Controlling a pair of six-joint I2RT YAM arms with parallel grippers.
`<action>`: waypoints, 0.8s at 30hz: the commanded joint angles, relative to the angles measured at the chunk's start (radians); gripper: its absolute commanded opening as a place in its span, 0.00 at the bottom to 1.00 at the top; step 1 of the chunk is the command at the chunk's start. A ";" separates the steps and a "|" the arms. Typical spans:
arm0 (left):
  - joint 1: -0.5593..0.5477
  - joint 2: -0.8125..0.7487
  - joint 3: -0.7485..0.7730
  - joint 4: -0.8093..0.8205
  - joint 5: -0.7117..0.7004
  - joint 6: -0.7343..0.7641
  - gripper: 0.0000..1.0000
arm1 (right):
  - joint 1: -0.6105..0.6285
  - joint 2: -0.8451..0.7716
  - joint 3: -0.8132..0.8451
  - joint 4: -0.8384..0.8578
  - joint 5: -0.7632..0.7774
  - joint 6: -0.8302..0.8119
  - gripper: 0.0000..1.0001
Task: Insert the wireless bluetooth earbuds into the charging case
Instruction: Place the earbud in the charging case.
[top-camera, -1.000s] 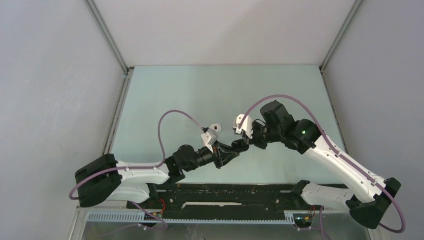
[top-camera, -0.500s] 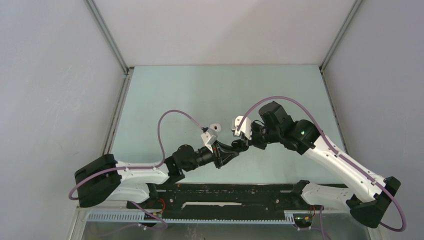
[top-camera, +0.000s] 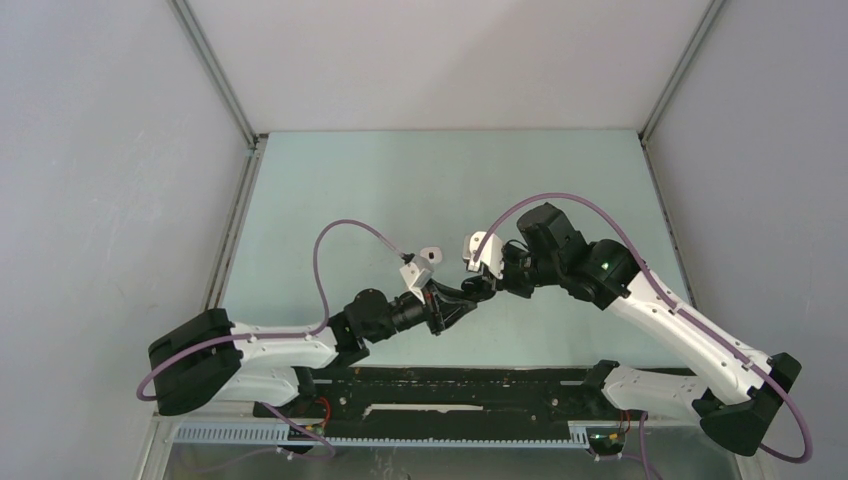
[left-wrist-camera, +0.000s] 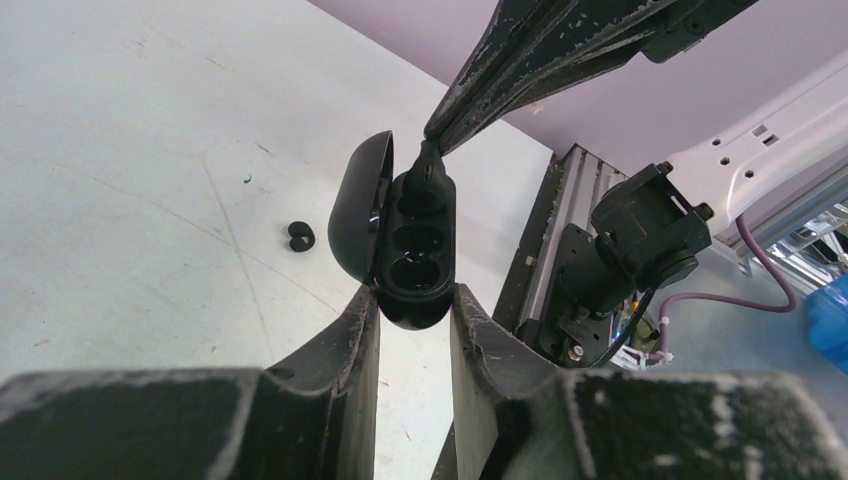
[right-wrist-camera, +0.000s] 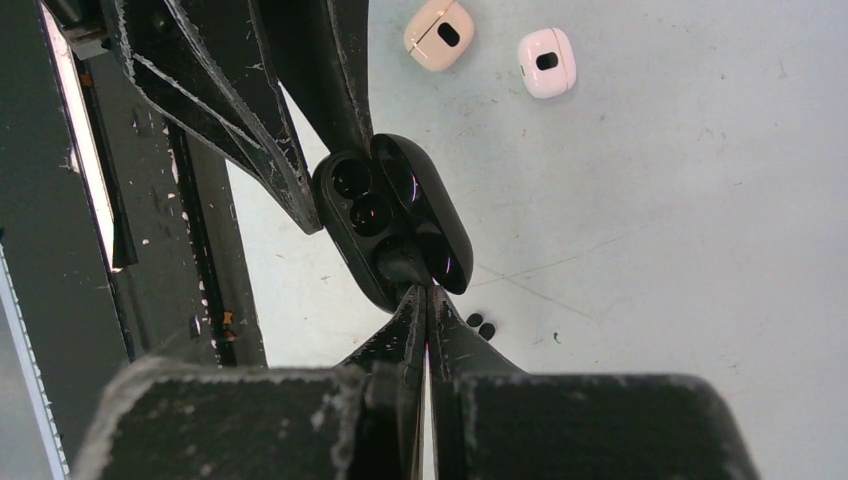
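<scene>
Left wrist view: the left jaws are clamped on the lower end of the black charging case (left-wrist-camera: 400, 240) and hold it clear of the counter (left-wrist-camera: 120, 150). The lid swings open toward 9 o'clock and the recessed face is turned toward the camera. From 1 o'clock the right jaws come in, pressed together on a black earbud (left-wrist-camera: 428, 178). The earbud's body sits at the case's recess nearest 12 o'clock. The recesses toward 6 o'clock look empty.

Right wrist view: the same earbud (right-wrist-camera: 398, 266) is pinched at the tips of the right jaws and touches the open case (right-wrist-camera: 385, 205). How deep it sits cannot be told.

A small black piece (left-wrist-camera: 300, 236), seemingly the second earbud, lies loose on the counter at 9 o'clock of the case. The right wrist view shows it at 5 o'clock. A cream case (right-wrist-camera: 438, 33) and a white case (right-wrist-camera: 547, 62) lie closed on the counter at 12 to 1 o'clock, well apart from the work.

Step in hand, as judged: seating the first earbud. The next move would call for a short push along the recess axis while the left jaws stay steady, then a release without dragging the earbud out. After that the loose piece would need to be fetched.
</scene>
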 joint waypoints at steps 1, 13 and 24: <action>0.005 -0.028 -0.014 0.064 -0.029 -0.014 0.00 | 0.008 0.011 0.002 0.005 0.001 0.001 0.00; 0.007 -0.025 -0.020 0.075 -0.038 -0.020 0.00 | 0.020 0.037 -0.012 0.054 0.063 0.059 0.00; 0.011 -0.024 -0.023 0.081 -0.042 -0.018 0.00 | 0.016 0.017 -0.012 0.009 -0.002 0.046 0.15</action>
